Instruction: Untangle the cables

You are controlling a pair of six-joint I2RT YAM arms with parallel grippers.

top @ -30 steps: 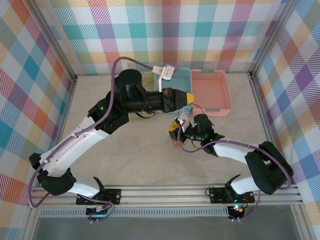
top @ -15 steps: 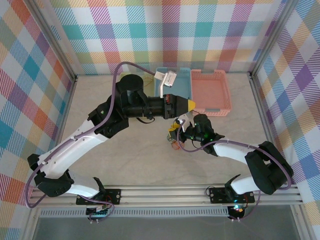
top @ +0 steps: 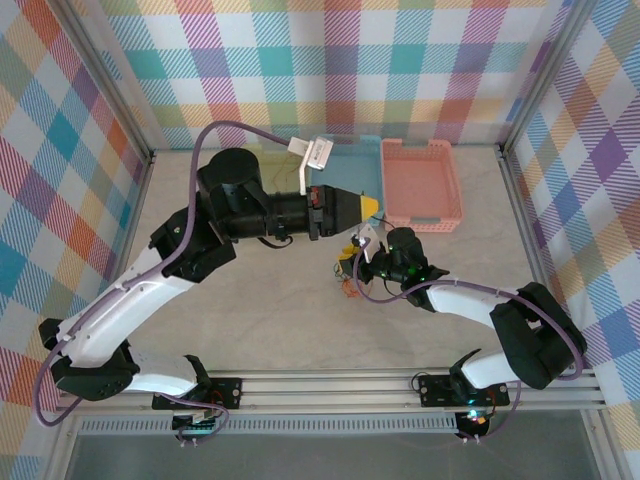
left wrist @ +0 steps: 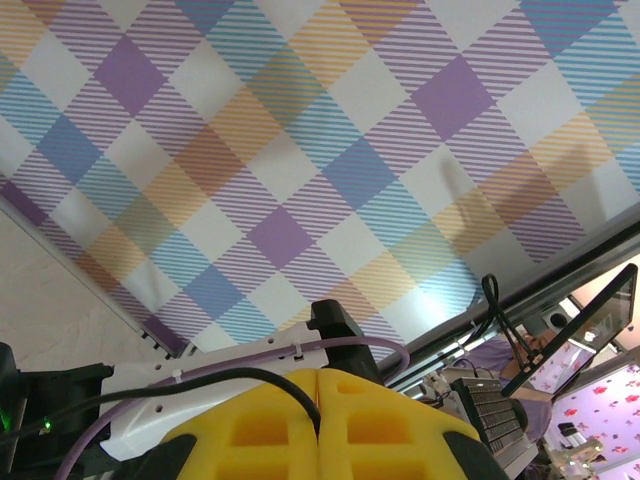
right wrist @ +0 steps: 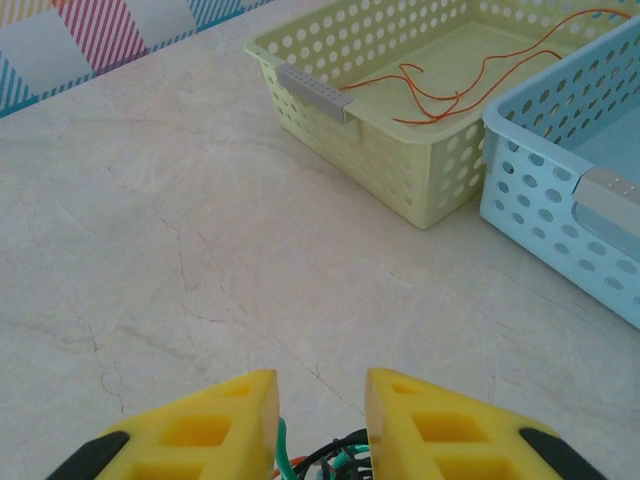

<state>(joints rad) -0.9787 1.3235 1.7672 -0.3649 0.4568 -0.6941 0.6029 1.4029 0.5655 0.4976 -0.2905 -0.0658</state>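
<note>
My left gripper [left wrist: 320, 375] is shut on a thin black cable [left wrist: 200, 378] that runs off to the left from between its yellow fingers. From above, the left gripper [top: 368, 205] hangs over the table near the baskets. My right gripper [top: 346, 262] sits low over a small tangle of cables [top: 348, 286]. In the right wrist view the right gripper [right wrist: 320, 385] has its jaws apart, with green, black and red cables [right wrist: 340, 462] bunched between the fingers. Loose orange cables [right wrist: 440, 90] lie in a yellow-green basket [right wrist: 330, 95].
A light blue basket [right wrist: 570, 200] stands right beside the yellow-green one. A pink basket [top: 422, 185] sits at the back right of the table. Checked walls and metal rails close in the table on three sides.
The left arm has drawn back to the left, its gripper shifting slightly left with the black cable. The right gripper's jaws have narrowed a little around the tangle.
</note>
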